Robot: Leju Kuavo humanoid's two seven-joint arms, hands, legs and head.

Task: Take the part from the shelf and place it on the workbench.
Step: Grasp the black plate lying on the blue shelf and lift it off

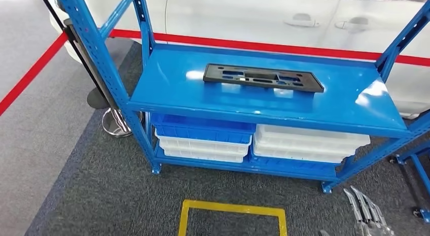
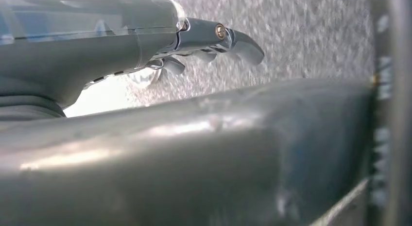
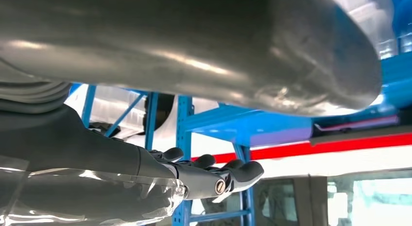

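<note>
A flat black plastic part [image 1: 262,77] with several cut-outs lies lengthwise on the top level of the blue shelf [image 1: 167,89], a little behind its middle. My right hand [image 1: 366,211] is held level at the lower right, well in front of the shelf, fingers apart and holding nothing. In the right wrist view the right hand [image 3: 214,173] has its dark fingers [image 3: 243,170] stretched out, with the blue shelf frame [image 3: 184,119] beyond them. My left hand [image 2: 209,41] hangs over grey carpet, fingers loosely extended and empty.
White bins [image 1: 309,142] and a blue bin [image 1: 203,128] fill the lower shelf level. A yellow square outline [image 1: 232,215] marks the carpet in front. A stanchion base [image 1: 115,123] stands left of the shelf, a white car [image 1: 253,15] behind it, another blue frame [image 1: 418,170] at right.
</note>
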